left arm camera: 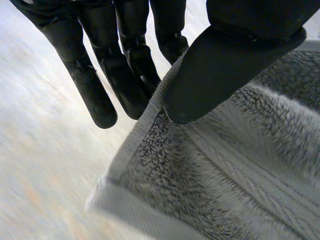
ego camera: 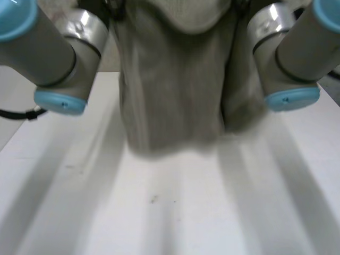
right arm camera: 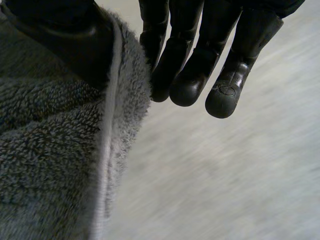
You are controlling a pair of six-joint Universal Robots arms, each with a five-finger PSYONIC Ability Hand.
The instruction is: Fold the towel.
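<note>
A grey terry towel (ego camera: 170,95) hangs in the air between my two arms, its lower edge dangling just above the white table (ego camera: 159,212). In the left wrist view my left hand (left arm camera: 220,70) pinches the towel (left arm camera: 240,165) near a hemmed corner, thumb on the near face and fingers (left arm camera: 100,95) behind the edge. In the right wrist view my right hand (right arm camera: 75,40) holds the towel (right arm camera: 50,150) at its hemmed side edge the same way, thumb in front and fingers (right arm camera: 190,80) behind.
The left arm (ego camera: 48,48) and right arm (ego camera: 292,53) flank the towel, close to it on both sides. White table surface spreads out below and in front of the hanging cloth.
</note>
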